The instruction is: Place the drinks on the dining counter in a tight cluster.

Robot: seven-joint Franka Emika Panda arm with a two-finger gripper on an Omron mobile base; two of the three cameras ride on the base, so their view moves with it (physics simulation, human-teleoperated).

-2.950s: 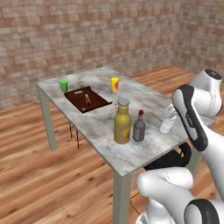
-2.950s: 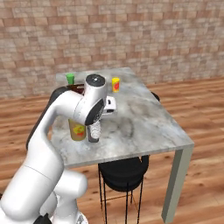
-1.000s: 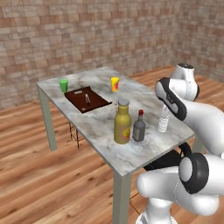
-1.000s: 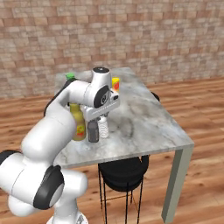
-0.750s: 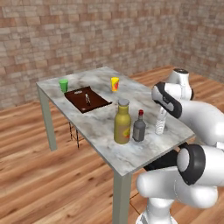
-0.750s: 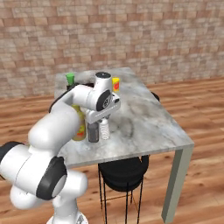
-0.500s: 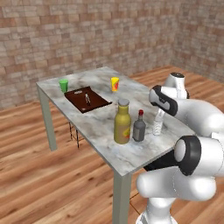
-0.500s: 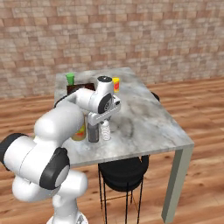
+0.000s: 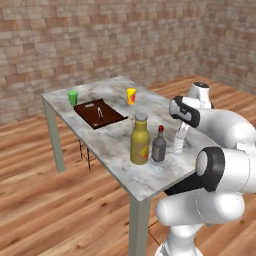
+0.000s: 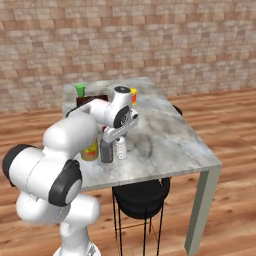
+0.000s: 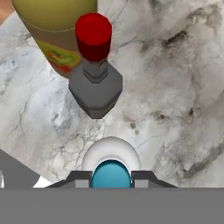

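While the arm bends down over the counter's (image 9: 150,177) near edge, the claw (image 11: 111,178) points straight down, clenched on the blue-capped clear bottle (image 9: 178,141), which stands upright. Just beyond, upright, stand the red-capped grey bottle (image 9: 159,145) and the yellow bottle (image 9: 140,139).

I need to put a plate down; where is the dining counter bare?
Bare marble lies on the dining counter right of the clear bottle. It is crowded around the yellow bottle, the dark bottle and the brown tray.
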